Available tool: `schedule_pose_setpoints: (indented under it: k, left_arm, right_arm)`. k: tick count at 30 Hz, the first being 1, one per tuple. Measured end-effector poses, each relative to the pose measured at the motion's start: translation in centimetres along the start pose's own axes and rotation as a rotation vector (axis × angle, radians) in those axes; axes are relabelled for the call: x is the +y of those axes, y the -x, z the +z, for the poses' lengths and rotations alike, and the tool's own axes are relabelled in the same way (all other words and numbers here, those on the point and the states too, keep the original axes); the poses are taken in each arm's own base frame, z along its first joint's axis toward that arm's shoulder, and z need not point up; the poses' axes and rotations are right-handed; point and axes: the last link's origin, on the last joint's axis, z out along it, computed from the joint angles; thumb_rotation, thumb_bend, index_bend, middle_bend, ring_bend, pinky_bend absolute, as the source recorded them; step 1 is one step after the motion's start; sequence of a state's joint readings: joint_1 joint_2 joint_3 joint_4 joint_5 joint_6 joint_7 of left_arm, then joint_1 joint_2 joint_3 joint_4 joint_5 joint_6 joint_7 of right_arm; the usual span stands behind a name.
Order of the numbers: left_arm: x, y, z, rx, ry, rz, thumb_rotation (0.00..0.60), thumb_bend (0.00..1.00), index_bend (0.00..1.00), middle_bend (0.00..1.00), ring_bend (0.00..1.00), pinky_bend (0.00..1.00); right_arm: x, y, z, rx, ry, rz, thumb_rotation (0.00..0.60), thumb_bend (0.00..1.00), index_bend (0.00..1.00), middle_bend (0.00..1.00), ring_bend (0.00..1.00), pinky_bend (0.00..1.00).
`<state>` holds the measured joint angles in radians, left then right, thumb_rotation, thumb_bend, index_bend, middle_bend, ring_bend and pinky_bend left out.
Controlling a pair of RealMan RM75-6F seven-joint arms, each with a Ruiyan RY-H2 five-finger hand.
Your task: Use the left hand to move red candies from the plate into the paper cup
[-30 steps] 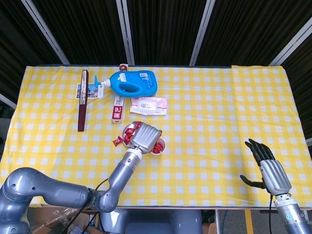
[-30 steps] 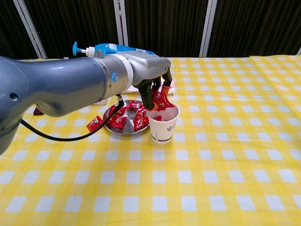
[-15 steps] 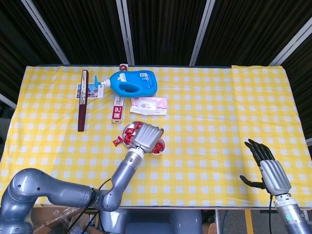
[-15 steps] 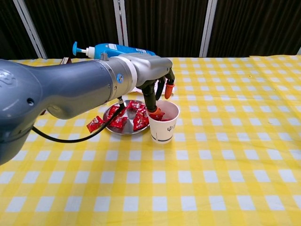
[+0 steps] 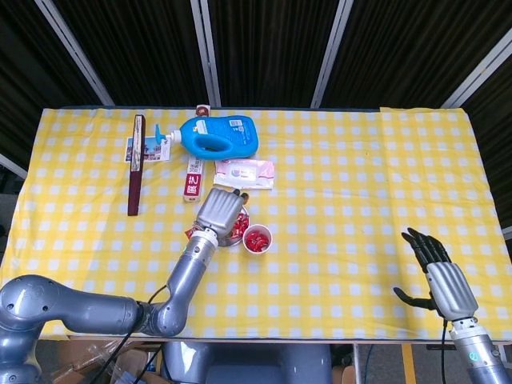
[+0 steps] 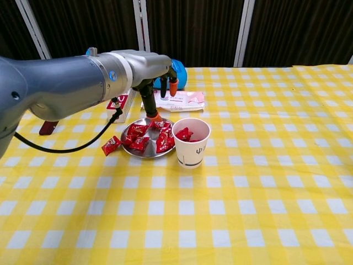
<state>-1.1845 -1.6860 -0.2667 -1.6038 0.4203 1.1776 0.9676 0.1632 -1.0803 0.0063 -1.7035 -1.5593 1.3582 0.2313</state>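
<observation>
A small metal plate (image 6: 144, 155) holds several red candies (image 6: 138, 143), and one more red candy (image 6: 111, 145) lies on the cloth just left of it. The white paper cup (image 6: 191, 144) stands touching the plate's right side with red candies (image 6: 185, 134) inside; from above the cup (image 5: 257, 239) shows its red contents. My left hand (image 6: 154, 69) hovers above the plate's far side with its orange-tipped fingers (image 6: 174, 87) apart and nothing in them. In the head view the left hand (image 5: 220, 210) covers most of the plate. My right hand (image 5: 438, 272) is spread open near the front right edge.
A blue detergent bottle (image 5: 218, 136), a pink wipes packet (image 5: 244, 172), a red-and-white box (image 5: 192, 178) and a long dark box (image 5: 137, 164) lie behind the plate. A yellow checked cloth (image 5: 360, 184) covers the table.
My left hand let a red candy fall into the cup, then rose and swung back left from over the cup to above the plate. The right hand stayed still.
</observation>
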Motion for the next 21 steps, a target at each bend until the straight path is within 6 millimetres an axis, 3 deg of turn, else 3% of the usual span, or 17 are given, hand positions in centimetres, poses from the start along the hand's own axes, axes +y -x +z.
schedule_pose_setpoints:
  k: [8,21]
  left_arm:
    - [-2.0,2.2,1.1,-0.095,-0.069,0.031,0.600,0.21,0.26,0.26,0.89,0.93]
    - [-0.8,5.2,2.3,-0.141,-0.055,0.019,0.600,0.21,0.29,0.28,0.89,0.93]
  right_arm:
    - [0.0,0.0,0.0,-0.002,0.003,0.002,0.600,0.28,0.00,0.00,0.00,0.00]
    - [0.1,-0.1,0.1,-0.006,0.006,0.011,0.600,0.28,0.00,0.00,0.00,0.00]
